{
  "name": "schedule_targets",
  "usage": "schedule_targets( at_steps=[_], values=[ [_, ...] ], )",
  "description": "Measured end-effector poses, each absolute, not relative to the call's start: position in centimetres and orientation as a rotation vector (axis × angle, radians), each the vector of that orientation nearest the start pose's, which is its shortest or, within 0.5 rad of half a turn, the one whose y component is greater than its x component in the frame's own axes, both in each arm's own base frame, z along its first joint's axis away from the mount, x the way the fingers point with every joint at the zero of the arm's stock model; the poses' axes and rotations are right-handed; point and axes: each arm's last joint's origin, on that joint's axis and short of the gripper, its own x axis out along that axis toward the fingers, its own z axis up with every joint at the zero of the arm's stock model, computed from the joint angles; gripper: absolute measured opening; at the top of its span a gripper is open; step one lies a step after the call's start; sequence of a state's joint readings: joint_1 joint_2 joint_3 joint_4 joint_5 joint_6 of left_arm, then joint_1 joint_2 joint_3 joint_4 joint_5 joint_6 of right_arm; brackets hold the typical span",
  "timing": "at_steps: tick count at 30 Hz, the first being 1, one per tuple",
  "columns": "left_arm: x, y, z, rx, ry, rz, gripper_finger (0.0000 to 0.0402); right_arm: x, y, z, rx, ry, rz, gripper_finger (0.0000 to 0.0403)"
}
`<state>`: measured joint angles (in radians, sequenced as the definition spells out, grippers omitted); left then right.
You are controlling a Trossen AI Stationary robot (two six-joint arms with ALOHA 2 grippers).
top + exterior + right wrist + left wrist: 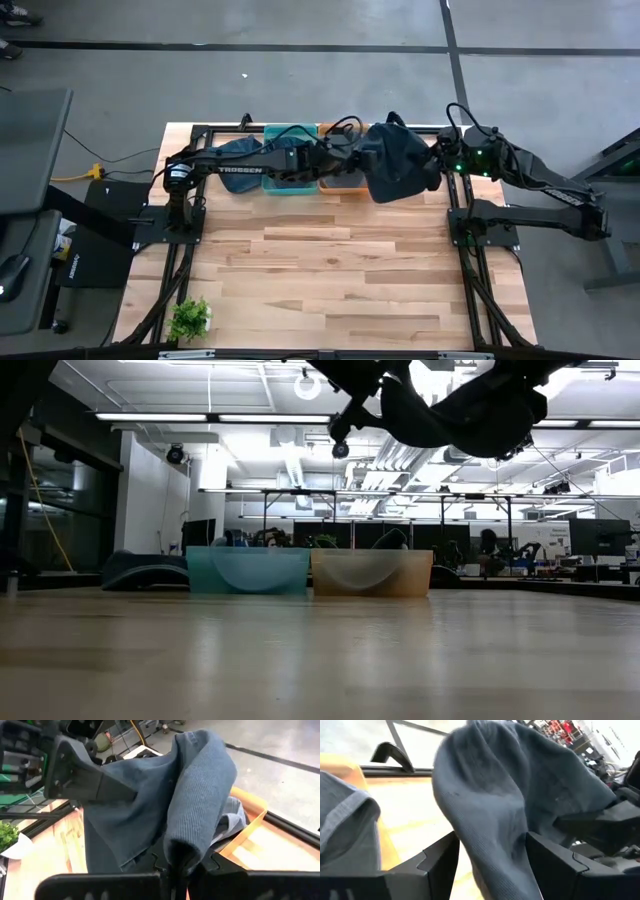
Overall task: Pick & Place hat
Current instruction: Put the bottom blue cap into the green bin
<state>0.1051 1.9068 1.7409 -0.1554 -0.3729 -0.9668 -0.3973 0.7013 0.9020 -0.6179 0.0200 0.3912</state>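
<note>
A dark blue-grey knit hat [400, 165] hangs in the air at the table's far right, above and just right of the orange bin [372, 572]. It is held between my two grippers. My left gripper [492, 860] reaches it from the left, across the bins, and has cloth filling the gap between its fingers. My right gripper [177, 862] comes from the right and is shut on the hat [190, 795]. In the low view the hat [470, 410] sags below both arms, well above the table. My left gripper has a thick bunch of the hat's cloth [495, 845] between its two fingers, which stand fairly wide apart. It comes nearly level from the table's left. The hat is lifted clear and widens beyond the fingers. My right gripper pinches a fold of the hat [176, 845] between its shut fingers, coming from the table's right and slanting a little down. Several layers drape over and around the fingers. The hat is clear of the table.
A teal bin [247, 570] and the orange bin stand side by side at the far edge. A lighter blue cloth [232, 820] lies in the orange bin. Another dark hat [232, 150] rests left of the teal bin. A small plant [190, 318] sits at the near left corner.
</note>
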Motion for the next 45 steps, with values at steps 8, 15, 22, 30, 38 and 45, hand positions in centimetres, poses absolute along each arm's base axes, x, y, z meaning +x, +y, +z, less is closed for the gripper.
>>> schedule_targets(
  at_steps=[8,15,22,30,38,45],
  values=[
    [44.5,5.7,34.1,-0.91,0.077,0.571,0.0225,12.5,-5.5,34.6,0.438,0.277,-0.534,0.0019],
    [44.5,5.7,34.1,-0.935,0.074,0.565,0.0225,12.9,-5.9,34.7,0.431,0.253,-0.602,0.0019],
    [44.5,5.7,34.2,-0.933,0.063,0.574,0.0225,14.3,-6.4,34.4,0.448,0.257,-0.582,0.0019],
    [44.4,5.7,33.9,-0.947,0.085,0.602,0.0186,14.7,-6.5,34.2,0.444,0.277,-0.58,0.0019],
    [44.3,5.7,33.5,-0.914,0.125,0.62,0.0015,14.5,-6.5,34.3,0.434,0.272,-0.581,0.0019],
    [44.2,5.9,33.3,-0.907,0.165,0.607,0.0008,14.4,-6.4,34.4,0.403,0.279,-0.551,0.0067]
  ],
)
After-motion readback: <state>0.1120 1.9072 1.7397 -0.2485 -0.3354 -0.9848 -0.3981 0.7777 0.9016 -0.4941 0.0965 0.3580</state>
